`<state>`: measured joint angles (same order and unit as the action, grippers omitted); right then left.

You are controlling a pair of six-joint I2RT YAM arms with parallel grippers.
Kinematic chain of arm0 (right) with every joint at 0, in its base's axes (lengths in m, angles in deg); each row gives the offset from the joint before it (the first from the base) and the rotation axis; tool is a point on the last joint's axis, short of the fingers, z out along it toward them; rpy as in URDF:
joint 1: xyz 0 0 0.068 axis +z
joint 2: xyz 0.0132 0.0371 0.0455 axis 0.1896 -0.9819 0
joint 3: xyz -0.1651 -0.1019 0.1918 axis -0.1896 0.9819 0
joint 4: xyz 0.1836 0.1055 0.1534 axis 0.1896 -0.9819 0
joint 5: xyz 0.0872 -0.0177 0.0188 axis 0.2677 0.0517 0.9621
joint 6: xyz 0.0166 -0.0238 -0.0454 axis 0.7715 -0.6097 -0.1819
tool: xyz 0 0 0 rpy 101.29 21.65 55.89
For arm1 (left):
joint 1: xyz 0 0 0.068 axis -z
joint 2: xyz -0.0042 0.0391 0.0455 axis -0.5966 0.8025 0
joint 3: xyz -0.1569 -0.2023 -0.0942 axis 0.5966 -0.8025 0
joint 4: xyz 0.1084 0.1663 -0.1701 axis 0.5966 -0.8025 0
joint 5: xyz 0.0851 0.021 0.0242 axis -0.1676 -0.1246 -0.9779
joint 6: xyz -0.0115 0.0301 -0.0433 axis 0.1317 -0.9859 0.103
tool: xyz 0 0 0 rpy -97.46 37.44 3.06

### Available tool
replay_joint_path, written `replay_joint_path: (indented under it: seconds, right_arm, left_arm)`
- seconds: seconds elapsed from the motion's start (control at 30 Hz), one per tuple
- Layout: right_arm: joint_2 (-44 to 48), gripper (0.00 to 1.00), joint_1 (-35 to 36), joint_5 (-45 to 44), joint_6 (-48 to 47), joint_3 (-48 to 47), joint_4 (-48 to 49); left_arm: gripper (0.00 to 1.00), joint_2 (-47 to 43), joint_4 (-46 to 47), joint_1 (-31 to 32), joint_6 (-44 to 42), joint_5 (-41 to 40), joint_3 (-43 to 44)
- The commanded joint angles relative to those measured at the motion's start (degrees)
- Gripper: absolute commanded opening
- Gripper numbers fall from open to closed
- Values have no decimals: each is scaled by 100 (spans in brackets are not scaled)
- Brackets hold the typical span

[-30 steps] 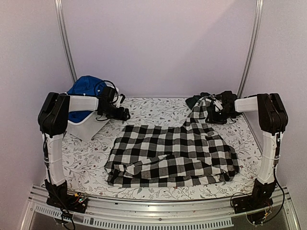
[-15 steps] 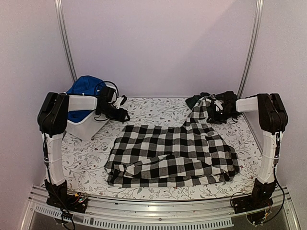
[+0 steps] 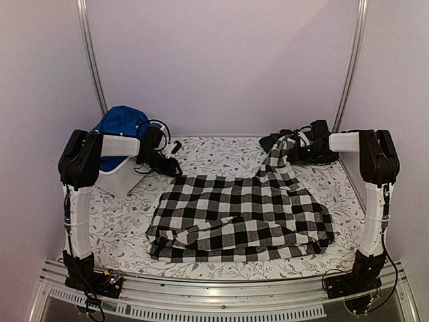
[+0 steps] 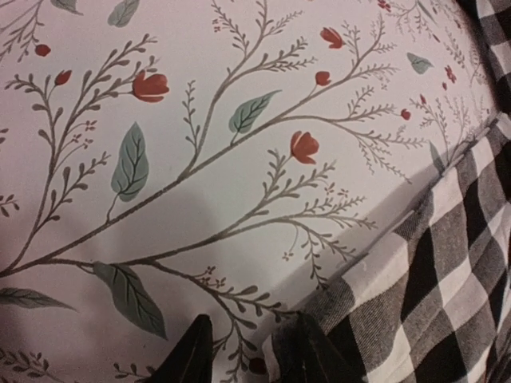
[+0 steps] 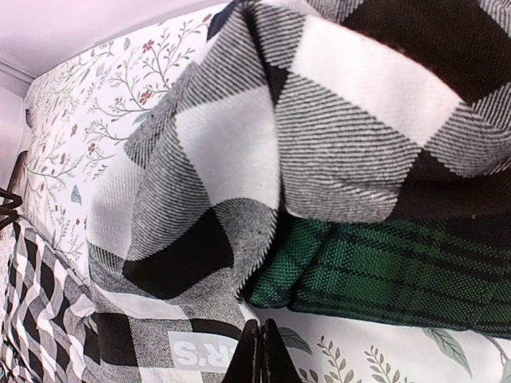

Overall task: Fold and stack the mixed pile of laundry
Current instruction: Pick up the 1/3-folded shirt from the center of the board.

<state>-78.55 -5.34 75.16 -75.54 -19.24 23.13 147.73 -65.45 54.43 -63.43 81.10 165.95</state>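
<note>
The checked shirt [image 3: 241, 215] lies spread mid-table, its far right corner humped over the tartan garment [image 5: 399, 271]. The right gripper [image 5: 260, 355] is pinched together at the shirt's hem there. The left gripper [image 4: 249, 355], narrowly parted, meets the far left corner. Both grippers were wider a second ago.

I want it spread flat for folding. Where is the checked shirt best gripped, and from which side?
Probably grip the checked shirt at its far-left corner, coming in from the left over the floral tablecloth. That edge lies flat and free right beside the left hand, while the far-right end is bunched up over the green tartan garment.
</note>
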Motion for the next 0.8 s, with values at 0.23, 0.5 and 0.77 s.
replay_joint_path:
  seconds: [0.23,0.5,0.77]
  right_arm:
    - [395,0,-21,92,28,-40,-82]
    - [768,0,-22,-87,50,-59,-155]
    - [1337,0,-20,-215,-51,-18,-480]
  left_arm:
    - [10,124,-151,126,-323,540,155]
    - [0,-403,330,98,-229,-4,-179]
    - [0,-1288,994,257,-364,-541,-1014]
